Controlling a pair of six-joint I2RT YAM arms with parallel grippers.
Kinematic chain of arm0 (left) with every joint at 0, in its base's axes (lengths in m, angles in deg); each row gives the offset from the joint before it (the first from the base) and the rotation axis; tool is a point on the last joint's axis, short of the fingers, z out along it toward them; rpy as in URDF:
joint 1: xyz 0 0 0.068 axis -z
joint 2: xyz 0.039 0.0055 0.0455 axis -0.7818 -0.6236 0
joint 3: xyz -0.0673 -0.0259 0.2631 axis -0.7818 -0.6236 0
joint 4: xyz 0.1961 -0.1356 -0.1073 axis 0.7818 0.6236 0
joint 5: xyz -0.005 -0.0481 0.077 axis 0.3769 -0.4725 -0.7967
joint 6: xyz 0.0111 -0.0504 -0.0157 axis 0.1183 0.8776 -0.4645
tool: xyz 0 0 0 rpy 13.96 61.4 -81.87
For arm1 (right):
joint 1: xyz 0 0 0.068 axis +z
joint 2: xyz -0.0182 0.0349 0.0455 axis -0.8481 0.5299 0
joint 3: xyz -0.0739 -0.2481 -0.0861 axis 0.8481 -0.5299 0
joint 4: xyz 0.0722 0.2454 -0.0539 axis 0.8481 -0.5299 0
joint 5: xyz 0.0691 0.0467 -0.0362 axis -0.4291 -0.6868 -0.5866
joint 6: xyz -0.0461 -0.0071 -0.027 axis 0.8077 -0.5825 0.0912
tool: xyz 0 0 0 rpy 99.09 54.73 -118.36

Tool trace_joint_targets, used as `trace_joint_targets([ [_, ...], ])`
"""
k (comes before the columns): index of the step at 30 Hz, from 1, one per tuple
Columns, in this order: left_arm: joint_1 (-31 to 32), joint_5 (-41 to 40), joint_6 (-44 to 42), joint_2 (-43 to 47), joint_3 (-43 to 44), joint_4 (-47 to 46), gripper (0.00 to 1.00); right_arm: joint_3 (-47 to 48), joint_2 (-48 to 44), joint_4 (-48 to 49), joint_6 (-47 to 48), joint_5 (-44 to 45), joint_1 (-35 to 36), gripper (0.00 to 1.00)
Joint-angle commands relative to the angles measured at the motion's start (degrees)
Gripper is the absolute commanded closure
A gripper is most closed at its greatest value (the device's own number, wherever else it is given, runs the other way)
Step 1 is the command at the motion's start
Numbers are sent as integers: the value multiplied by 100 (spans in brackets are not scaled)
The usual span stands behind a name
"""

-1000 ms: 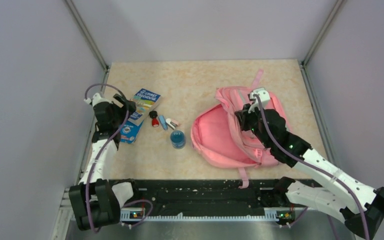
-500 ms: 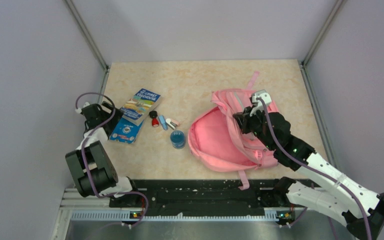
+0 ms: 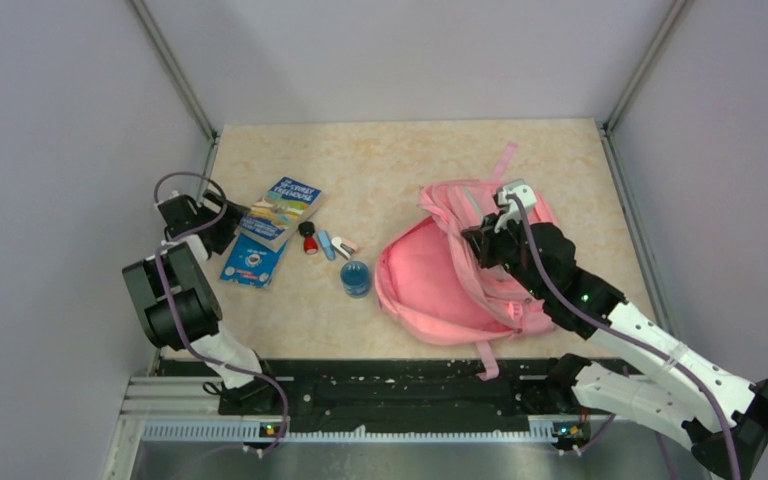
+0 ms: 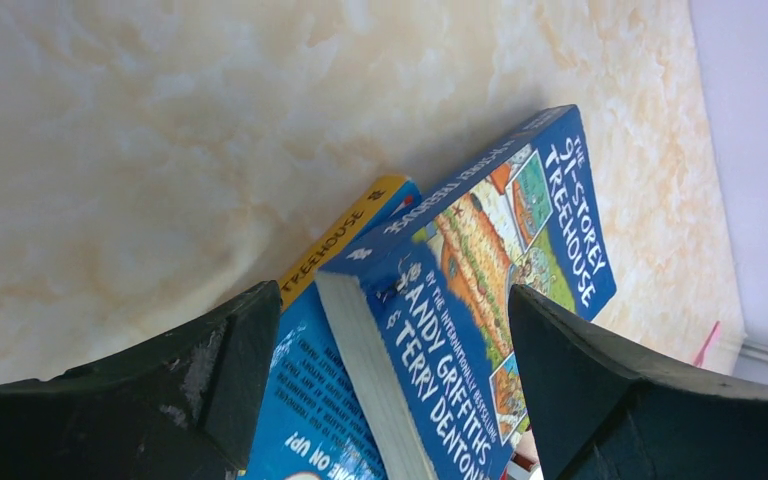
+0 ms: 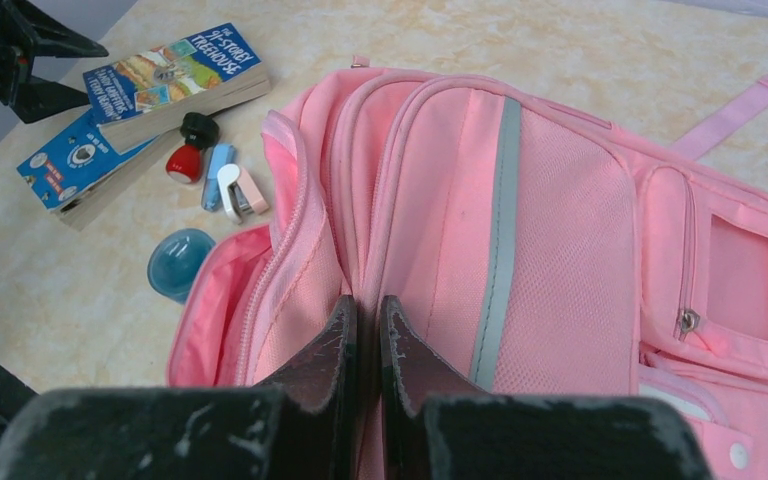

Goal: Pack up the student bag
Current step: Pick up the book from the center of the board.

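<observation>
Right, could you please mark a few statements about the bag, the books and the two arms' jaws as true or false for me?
1. The student bag lies with its main compartment open. True.
2. The right jaws are shut on the bag's pink fabric. True.
3. Only one book is out on the table. False: the Treehouse book lies partly on a second blue book.
4. The left jaws are shut on the blue round tub. False: they stand open at those two books, and the tub lies untouched between the books and the bag.
</observation>
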Motion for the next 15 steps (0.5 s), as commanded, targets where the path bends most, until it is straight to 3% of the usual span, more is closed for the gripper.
trace_joint_targets([
  [1, -40, 384, 104, -278, 321, -439, 13, 448, -155, 875, -8, -55, 1, 100],
  [7, -42, 335, -79, -640, 639, -264, 14, 474, -81, 848, -11, -81, 3, 100],
  [15, -42, 873, 308, -1042, 728, -772, 23, 492, 31, 888, -8, -89, -1, 100],
])
